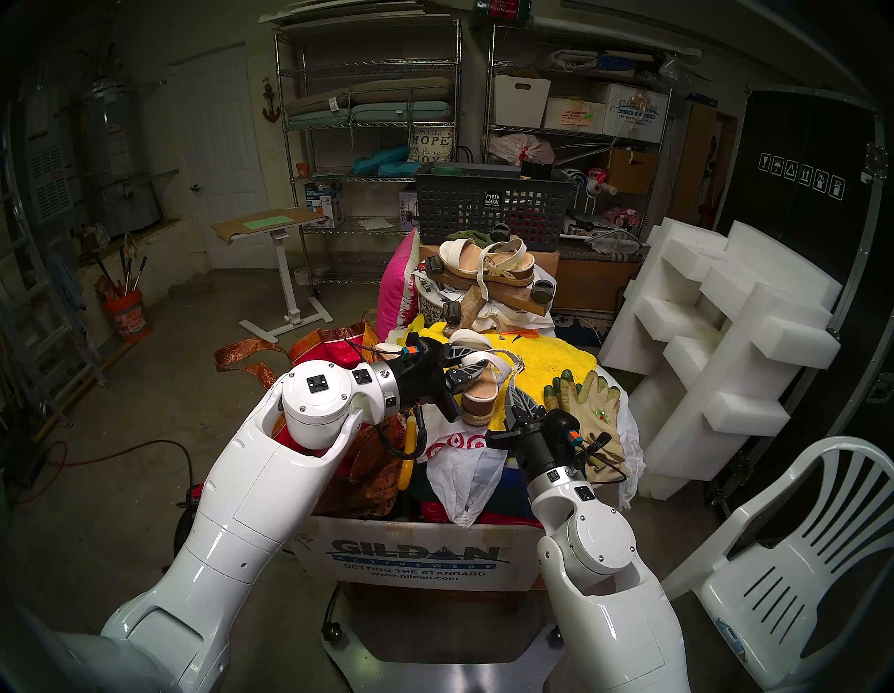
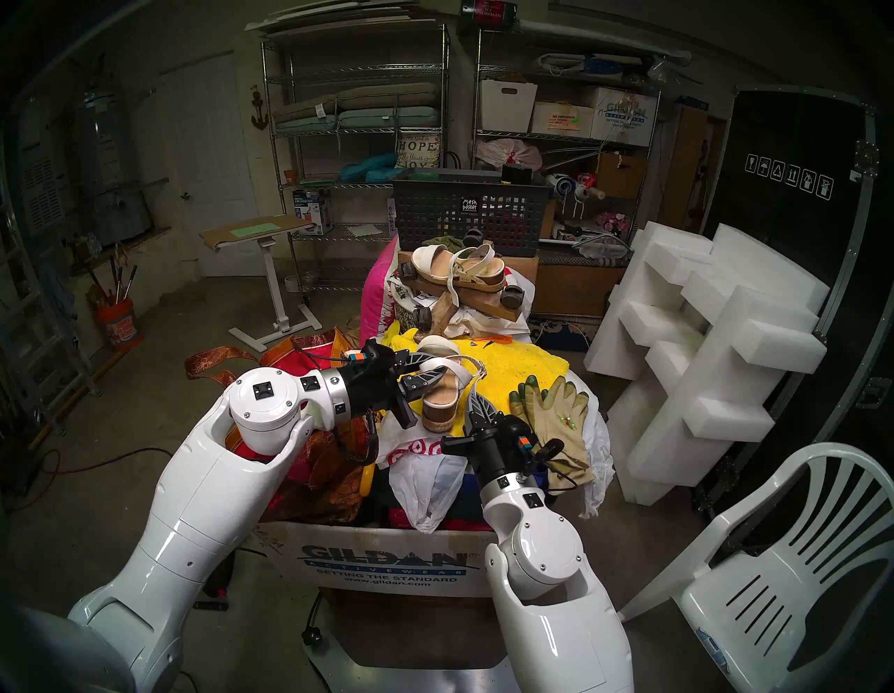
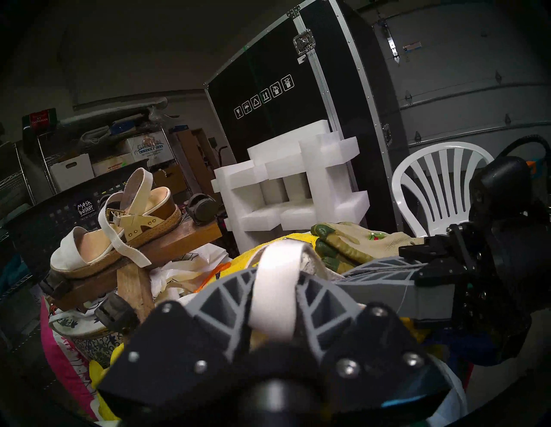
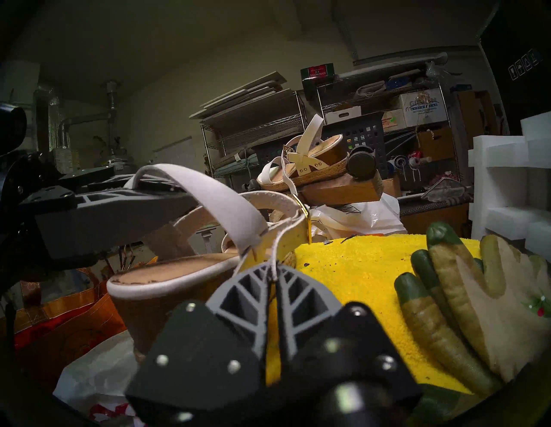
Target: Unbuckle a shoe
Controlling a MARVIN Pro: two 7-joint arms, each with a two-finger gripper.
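Cardboard box (image 1: 425,556) at 6 o'clock: "GILDAN ACTIVEWEAR SETTING THE STANDARD www.gildan.com". Grey basket (image 1: 488,205) near 12: tag "mesh basket". Shelf pillow (image 1: 432,145) at 12: "HOPE", "JOY". Top box (image 1: 503,8): "ICE SNOWMAN". Shelf box (image 1: 636,116) at 1: "GILDAN", partly hidden. Black case (image 1: 803,174) at 2: handling symbols.

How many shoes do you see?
2. A white-strapped wedge sandal with a tall brown heel sits on the yellow towel between both grippers; a flatter white-strapped platform sandal rests on a wooden board behind. More may be hidden.
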